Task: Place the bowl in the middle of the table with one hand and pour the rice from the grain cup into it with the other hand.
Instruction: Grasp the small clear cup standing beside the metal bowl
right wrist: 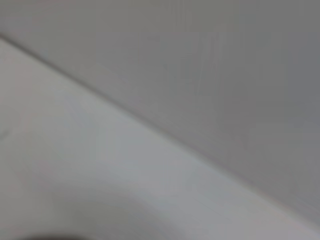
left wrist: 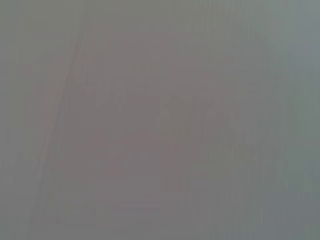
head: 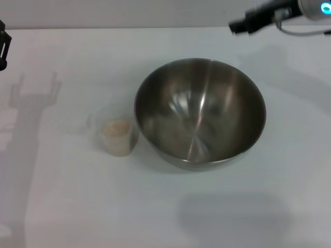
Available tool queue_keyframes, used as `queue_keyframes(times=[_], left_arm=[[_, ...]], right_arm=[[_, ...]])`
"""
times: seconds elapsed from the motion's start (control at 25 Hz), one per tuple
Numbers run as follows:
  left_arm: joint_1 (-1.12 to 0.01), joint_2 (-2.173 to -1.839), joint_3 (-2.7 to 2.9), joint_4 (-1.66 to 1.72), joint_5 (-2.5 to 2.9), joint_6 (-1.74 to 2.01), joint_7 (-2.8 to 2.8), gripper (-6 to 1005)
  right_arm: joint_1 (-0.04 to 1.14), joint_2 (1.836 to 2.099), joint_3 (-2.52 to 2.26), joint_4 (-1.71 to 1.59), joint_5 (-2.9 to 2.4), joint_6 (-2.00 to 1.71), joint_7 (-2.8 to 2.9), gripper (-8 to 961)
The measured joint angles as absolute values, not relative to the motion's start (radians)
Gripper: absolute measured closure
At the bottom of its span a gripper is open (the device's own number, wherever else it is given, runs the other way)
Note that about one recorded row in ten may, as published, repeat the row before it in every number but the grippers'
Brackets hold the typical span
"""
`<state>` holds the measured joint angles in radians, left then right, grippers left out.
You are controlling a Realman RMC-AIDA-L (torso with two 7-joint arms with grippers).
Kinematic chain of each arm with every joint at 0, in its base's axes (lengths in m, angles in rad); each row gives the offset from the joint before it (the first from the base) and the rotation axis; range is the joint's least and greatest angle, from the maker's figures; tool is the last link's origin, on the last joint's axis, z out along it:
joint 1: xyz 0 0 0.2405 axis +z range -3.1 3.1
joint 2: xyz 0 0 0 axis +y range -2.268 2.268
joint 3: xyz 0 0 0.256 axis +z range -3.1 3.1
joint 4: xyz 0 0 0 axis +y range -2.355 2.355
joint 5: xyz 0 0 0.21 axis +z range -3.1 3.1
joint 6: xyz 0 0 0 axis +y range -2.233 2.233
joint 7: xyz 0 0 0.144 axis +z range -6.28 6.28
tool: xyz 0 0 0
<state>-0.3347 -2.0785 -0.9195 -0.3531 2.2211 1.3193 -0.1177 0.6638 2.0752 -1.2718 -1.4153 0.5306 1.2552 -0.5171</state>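
Note:
The steel bowl [head: 200, 112] stands upright on the white table [head: 62, 206], a little right of the middle, and is empty inside. The clear grain cup [head: 116, 133] stands upright just left of the bowl, close to its wall, with pale rice [head: 117, 129] in it. My right gripper [head: 238, 26] is at the far right back, above and behind the bowl, apart from it. My left gripper [head: 3, 49] shows only as a dark part at the far left edge, well away from the cup. The wrist views show only blank surface.
The table's far edge [head: 129, 28] runs along the back. The left arm's shadow [head: 31, 103] lies on the table left of the cup.

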Motion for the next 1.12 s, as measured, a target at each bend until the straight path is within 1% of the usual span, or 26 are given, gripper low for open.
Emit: queue_keyframes(times=[0.16,0.28,0.32,0.4,0.44,0.48,0.6,0.64,0.68,0.72,0.76,0.8,0.84,0.88,1.0,1.04,1.12], left_arm=[[-0.325,-2.079,-0.919,-0.364,2.221,1.327,-0.118,190],[-0.321,-2.078,-0.913,-0.365,2.221,1.335,-0.118,190],[-0.321,-2.078,-0.913,-0.365,2.221,1.335,-0.118,190],[-0.320,-2.078,-0.906,-0.365,2.221,1.337,-0.118,190],[-0.316,-2.079,-0.901,-0.365,2.220,1.338,-0.118,190],[-0.316,-2.079,-0.901,-0.365,2.220,1.338,-0.118,190],[-0.307,-2.079,-0.892,-0.366,2.219,1.341,-0.118,190],[-0.301,-2.079,-0.889,-0.367,2.219,1.347,-0.118,190],[-0.301,-2.079,-0.889,-0.367,2.219,1.347,-0.118,190],[-0.298,-2.078,-0.886,-0.367,2.220,1.351,-0.118,190],[-0.289,-2.078,-0.879,-0.367,2.220,1.362,-0.118,190],[-0.289,-2.078,-0.879,-0.367,2.220,1.362,-0.118,190],[-0.285,-2.079,-0.875,-0.367,2.220,1.368,-0.118,190],[-0.279,-2.078,-0.871,-0.366,2.220,1.374,-0.118,190],[-0.265,-2.078,-0.856,-0.364,2.221,1.390,-0.118,190],[-0.258,-2.078,-0.840,-0.360,2.221,1.405,-0.118,190],[-0.254,-2.077,-0.824,-0.356,2.221,1.415,-0.118,190]], right_arm=[[0.622,2.078,-1.363,-1.465,0.532,1.053,-0.548,512],[0.543,2.081,-1.503,-1.477,0.532,0.716,-0.585,512],[0.543,2.081,-1.503,-1.477,0.532,0.716,-0.585,512],[0.500,2.082,-1.583,-1.456,0.532,0.504,-0.596,512],[0.470,2.083,-1.652,-1.414,0.534,0.297,-0.598,512],[0.470,2.083,-1.652,-1.414,0.534,0.297,-0.598,512],[0.444,2.082,-1.753,-1.310,0.536,-0.014,-0.598,512],[0.438,2.082,-1.809,-1.228,0.536,-0.202,-0.594,512],[0.438,2.082,-1.809,-1.228,0.536,-0.202,-0.594,512],[0.436,2.082,-1.835,-1.181,0.538,-0.300,-0.583,512],[0.435,2.083,-1.880,-1.083,0.542,-0.497,-0.530,512],[0.435,2.083,-1.880,-1.083,0.542,-0.497,-0.530,512],[0.437,2.083,-1.906,-0.993,0.542,-0.658,-0.452,512],[0.437,2.083,-1.906,-0.993,0.542,-0.658,-0.452,512],[0.447,2.082,-1.919,-0.845,0.534,-0.862,-0.275,512],[0.457,2.079,-1.921,-0.744,0.533,-0.969,-0.145,512],[0.465,2.078,-1.921,-0.682,0.533,-1.019,-0.082,512]])
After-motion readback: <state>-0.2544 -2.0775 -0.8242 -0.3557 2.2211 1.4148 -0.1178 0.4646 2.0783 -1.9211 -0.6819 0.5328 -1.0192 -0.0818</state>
